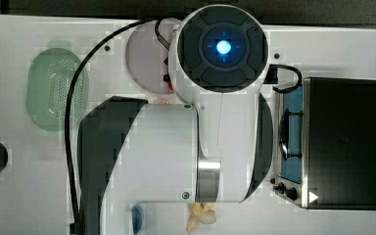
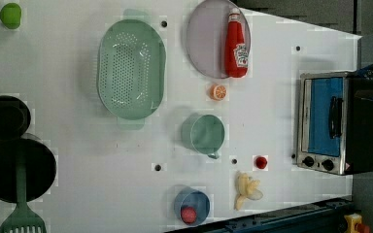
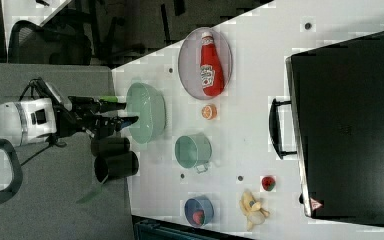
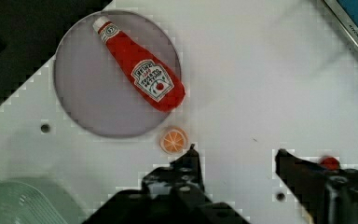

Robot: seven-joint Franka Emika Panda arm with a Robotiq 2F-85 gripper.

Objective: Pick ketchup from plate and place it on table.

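Ketchup (image 4: 140,70) bottle: white label w/ dark border reads "HEINZ" at top, then "TOMATO KETCHUP" below, plus a small red tomato pic at the label's lower end; a thin line of small print betw. brand & product name can't be read. Cap end has a round emblem, illegible. Same label shows in left view (image 2: 242,53) & right view (image 3: 207,75), too small to read there. Toaster oven (image 3: 347,125): red-and-white warning triangle sign on its corner near the knobs; symbol inside can't be made out.
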